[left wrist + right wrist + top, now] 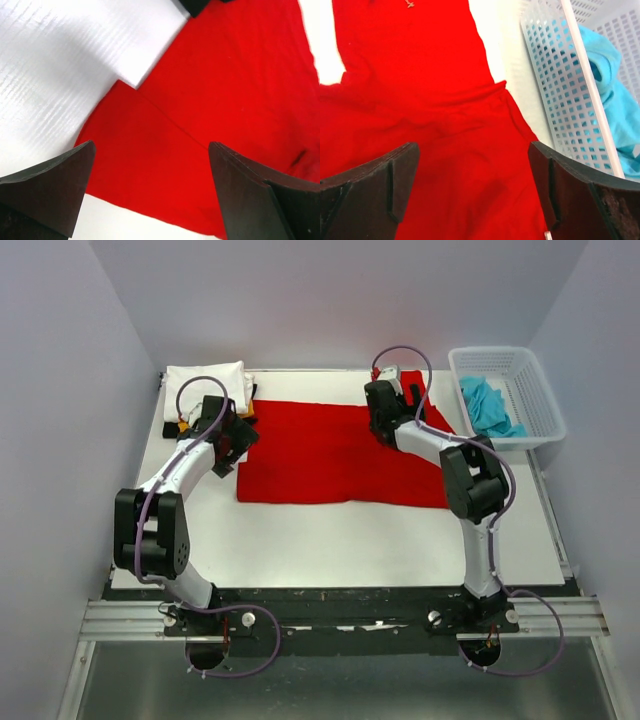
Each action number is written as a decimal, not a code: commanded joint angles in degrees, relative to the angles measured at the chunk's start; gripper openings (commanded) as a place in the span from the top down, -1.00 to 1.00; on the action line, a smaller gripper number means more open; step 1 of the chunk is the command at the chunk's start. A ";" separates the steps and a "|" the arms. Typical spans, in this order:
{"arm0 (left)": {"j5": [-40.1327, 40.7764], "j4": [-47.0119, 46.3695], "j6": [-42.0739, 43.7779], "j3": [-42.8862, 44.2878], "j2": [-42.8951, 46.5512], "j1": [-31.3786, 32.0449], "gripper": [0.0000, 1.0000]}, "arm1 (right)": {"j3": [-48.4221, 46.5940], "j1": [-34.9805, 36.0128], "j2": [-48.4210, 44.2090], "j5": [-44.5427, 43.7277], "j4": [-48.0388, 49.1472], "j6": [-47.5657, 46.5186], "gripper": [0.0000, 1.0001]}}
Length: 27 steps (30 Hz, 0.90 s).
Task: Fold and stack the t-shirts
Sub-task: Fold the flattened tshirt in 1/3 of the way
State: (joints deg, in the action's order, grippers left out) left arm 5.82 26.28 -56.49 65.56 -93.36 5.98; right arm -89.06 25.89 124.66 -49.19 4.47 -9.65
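A bright red t-shirt [340,455] lies spread flat on the white table [340,540]. My left gripper [232,442] hangs open just above the shirt's left edge. In the left wrist view its dark fingers [50,185] stand wide apart over the red t-shirt [200,125], with nothing between them. My right gripper [388,422] is open over the shirt's far right part, by a sleeve. The right gripper [472,190] holds nothing, and red t-shirt [445,140] cloth lies below it. A turquoise t-shirt [490,408] lies in the basket. A folded white t-shirt [205,380] tops a stack at the back left.
The white lattice basket [500,352] stands at the table's back right corner, close to the right gripper; its wall [555,85] shows in the right wrist view. Yellow-orange [183,425] and black [172,430] cloth peeks from under the white stack. Grey walls enclose the table.
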 commanded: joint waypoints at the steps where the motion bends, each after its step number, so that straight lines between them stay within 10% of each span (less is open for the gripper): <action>1: -5.66 -1.40 4.18 -0.96 5.64 1.70 -0.98 | 3.91 -0.14 -9.97 2.67 -9.22 14.86 -1.00; 10: -15.17 -7.15 7.30 -1.92 -1.37 11.30 -0.98 | 27.83 -0.14 -27.08 38.30 -9.75 34.22 -1.00; 27: -22.09 -11.03 6.95 -13.31 -4.50 13.55 -0.97 | 45.21 -0.14 -30.51 38.53 -12.04 45.60 -1.00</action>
State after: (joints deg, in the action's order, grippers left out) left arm -13.98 15.05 -49.36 60.58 -100.95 18.52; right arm -50.00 25.85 96.14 -14.02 -2.55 31.68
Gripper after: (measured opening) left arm 0.985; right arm 0.998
